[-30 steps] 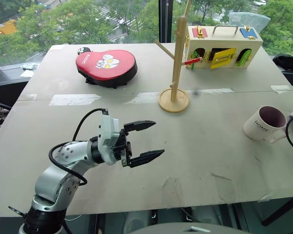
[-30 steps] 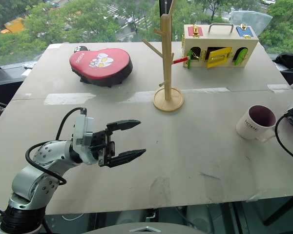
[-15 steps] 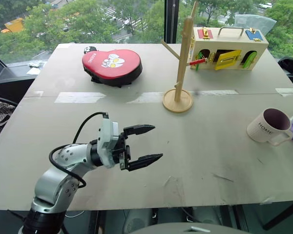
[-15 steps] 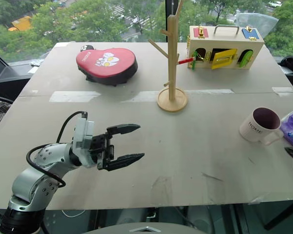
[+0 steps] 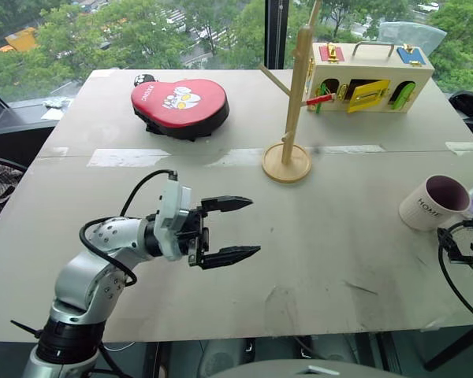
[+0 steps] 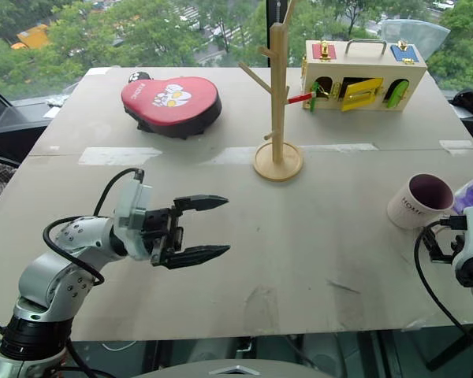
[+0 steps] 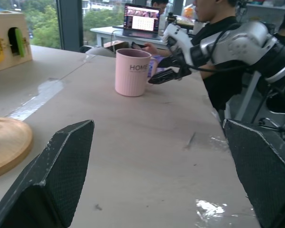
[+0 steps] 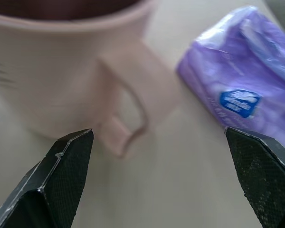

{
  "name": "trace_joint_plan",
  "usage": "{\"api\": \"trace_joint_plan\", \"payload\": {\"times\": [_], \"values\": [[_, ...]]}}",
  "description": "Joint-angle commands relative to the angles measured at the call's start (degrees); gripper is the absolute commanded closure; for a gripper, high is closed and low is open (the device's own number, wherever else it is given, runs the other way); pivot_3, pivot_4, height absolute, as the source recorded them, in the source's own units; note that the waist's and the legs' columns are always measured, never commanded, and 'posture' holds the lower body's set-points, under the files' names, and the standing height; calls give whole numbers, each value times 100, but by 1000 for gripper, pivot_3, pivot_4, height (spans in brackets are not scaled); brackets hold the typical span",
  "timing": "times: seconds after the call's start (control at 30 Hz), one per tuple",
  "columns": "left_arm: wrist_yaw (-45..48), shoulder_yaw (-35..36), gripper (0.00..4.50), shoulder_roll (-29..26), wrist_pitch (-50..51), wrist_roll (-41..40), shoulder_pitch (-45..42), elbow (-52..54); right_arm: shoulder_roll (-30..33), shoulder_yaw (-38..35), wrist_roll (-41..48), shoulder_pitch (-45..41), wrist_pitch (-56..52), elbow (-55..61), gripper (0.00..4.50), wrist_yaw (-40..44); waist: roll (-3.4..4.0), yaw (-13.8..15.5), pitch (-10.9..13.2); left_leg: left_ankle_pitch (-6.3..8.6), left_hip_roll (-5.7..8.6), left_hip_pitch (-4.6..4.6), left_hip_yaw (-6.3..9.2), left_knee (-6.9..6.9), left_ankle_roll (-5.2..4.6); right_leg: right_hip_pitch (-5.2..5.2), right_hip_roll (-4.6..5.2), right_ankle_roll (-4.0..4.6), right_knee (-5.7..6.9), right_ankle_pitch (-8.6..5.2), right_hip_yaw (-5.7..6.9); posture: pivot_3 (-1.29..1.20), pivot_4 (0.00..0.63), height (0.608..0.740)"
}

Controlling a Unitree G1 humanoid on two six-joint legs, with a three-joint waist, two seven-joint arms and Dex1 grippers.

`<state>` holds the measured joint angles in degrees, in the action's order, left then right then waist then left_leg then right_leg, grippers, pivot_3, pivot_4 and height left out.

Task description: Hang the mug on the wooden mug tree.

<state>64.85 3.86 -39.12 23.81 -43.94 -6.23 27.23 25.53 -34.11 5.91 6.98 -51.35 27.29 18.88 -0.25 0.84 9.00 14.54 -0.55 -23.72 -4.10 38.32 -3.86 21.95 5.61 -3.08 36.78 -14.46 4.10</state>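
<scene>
Approaching the mug [image 5: 430, 202], which is standing upright near the surface's [image 5: 315, 228] right edge, the right claw [image 7: 167, 70] is spreading wide just behind its handle; the left claw [image 5: 232, 228] is idling open; next, closing on the handle, then lifting toward the wooden mug tree [image 5: 290, 110]

Left hand [image 5: 231, 229] open, level; right hand [image 7: 167, 68] open

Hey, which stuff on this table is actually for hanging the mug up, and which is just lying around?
For the job:
- mug, standing upright on the table
- mug tree
- right gripper, open beside the mug's handle

Just lying about:
- red heart-shaped pad
- wooden latch box
- purple tissue packet
</scene>
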Motion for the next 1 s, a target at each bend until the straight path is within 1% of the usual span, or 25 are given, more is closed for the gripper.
{"api": "trace_joint_plan", "payload": {"times": [0.03, 0.17, 0.2, 0.23, 0.27, 0.3, 0.37, 0.4, 0.47, 0.5, 0.6, 0.67, 0.73, 0.8, 0.87, 0.9, 1.0], "values": [[43, 101, 0, -106, 98, -260, 9, 365, -75, -36, -147, -182, 764, -345, 24, -405, 0, -10, 0, 0, -2, 1, -1, 0, 0, 0, -4, 0, 0, 0, 0, 0, 150, 731], [-66, 126, 0, -90, 166, -335, 72, 470, -173, 58, -149, -353, 1531, -1034, 24, -615, 2, -18, -1, 0, -8, 7, -4, 0, 1, -1, -15, 0, 3, 0, -1, 0, 150, 731], [-58, 127, 0, -91, 171, -358, 111, 505, -201, 65, -125, -439, 1662, -1215, 568, -683, 2, -19, -1, 0, -9, 8, -5, 0, 1, -1, -16, 1, 3, 0, -1, 0, 150, 731], [-60, 127, 0, -86, 184, -383, 142, 536, -210, 83, -124, -494, 1789, -1355, 741, -729, 2, -23, -1, -1, -9, 8, -7, 0, 1, -1, -16, 1, 3, 0, -2, 0, 150, 731], [-53, 138, 0, -81, 174, -394, 187, 556, -191, 150, -161, -528, 1945, -1488, 1267, -748, 2, -23, -1, 0, -9, 8, -8, 0, 1, -1, -16, 1, 4, 0, -3, 0, 150, 731], [-30, 149, 0, -78, 138, -383, 247, 560, -178, 225, -153, -553, 2098, -1598, 1703, -706, 2, -23, -1, -1, -9, 8, -9, 0, 0, 0, -15, 1, 3, 0, -4, 0, 150, 731], [34, 162, 0, -64, 35, -329, 367, 538, -153, 331, -140, -613, 2370, -1795, 2823, -681, 3, -18, -1, -1, -9, 8, -10, 0, 1, 0, -16, 1, 3, 0, -7, 0, 150, 731], [62, 167, 0, -59, -9, -307, 406, 522, -134, 365, -131, -630, 2472, -1864, 3195, -667, 3, -16, -1, -1, -10, 7, -10, 0, 1, 0, -16, 1, 3, 0, -9, 0, 150, 731], [98, 186, 0, -46, -98, -267, 453, 462, -93, 432, -96, -654, 2639, -1950, 4176, -625, 3, -13, -1, -1, -10, 8, -10, 0, 0, 0, -16, 1, 3, 0, -11, 0, 150, 731], [95, 201, 0, -34, -137, -250, 465, 430, -69, 465, -82, -654, 2704, -1961, 4486, -600, 2, -17, -4, -1, -10, 7, -10, 0, 0, -1, -15, 1, 3, 0, -11, 0, 150, 731], [52, 246, 0, -2, -205, -246, 518, 366, 45, 560, 24, -634, 2853, -1786, 4486, -434, -6, -2, -8, 0, -10, 16, -7, 1, 0, -11, -15, 2, 2, 0, -11, 0, 150, 731], [-50, 291, 0, 62, -223, -281, 584, 357, 196, 638, 182, -706, 2872, -1571, 4486, -169, -3, -14, -6, 0, -10, 16, -6, 1, 0, -10, -14, 3, 3, -1, -16, 0, 150, 731], [-243, 368, 0, 208, -240, -336, 628, 325, 392, 762, 425, -937, 2810, -1379, 4486, 175, 4, -42, -3, 0, -10, 15, -6, 0, 0, -9, -15, 3, 3, 0, -20, 0, 150, 731], [-574, 476, 0, 474, -393, -232, 604, 231, 658, 971, 625, -1284, 2692, -1312, 4486, 533, 14, -100, 3, 0, -12, 15, -9, 0, 0, -7, -15, 2, 3, 1, -25, 0, 150, 731], [-753, 578, 0, 845, -803, -57, 541, 27, 949, 1273, 798, -1697, 2675, -1337, 4486, 993, 17, -145, 6, 0, -12, 17, -14, 1, -2, -6, -14, 1, 4, 2, -24, 0, 150, 731], [-706, 627, 0, 949, -952, -35, 540, -80, 1061, 1427, 914, -2055, 2616, -1446, 4486, 1194, 16, -153, 6, 0, -12, 16, -9, 1, -2, -8, -15, 1, 5, 2, -22, 0, 150, 731], [-763, 791, 0, 1125, -1029, -171, 552, -226, 1427, 2118, 898, -3333, 2775, -2139, 4486, 1927, 16, -159, 7, 0, -16, 14, -9, 0, -2, -1, -24, 4, 5, 2, -18, 0, 150, 731]]}}
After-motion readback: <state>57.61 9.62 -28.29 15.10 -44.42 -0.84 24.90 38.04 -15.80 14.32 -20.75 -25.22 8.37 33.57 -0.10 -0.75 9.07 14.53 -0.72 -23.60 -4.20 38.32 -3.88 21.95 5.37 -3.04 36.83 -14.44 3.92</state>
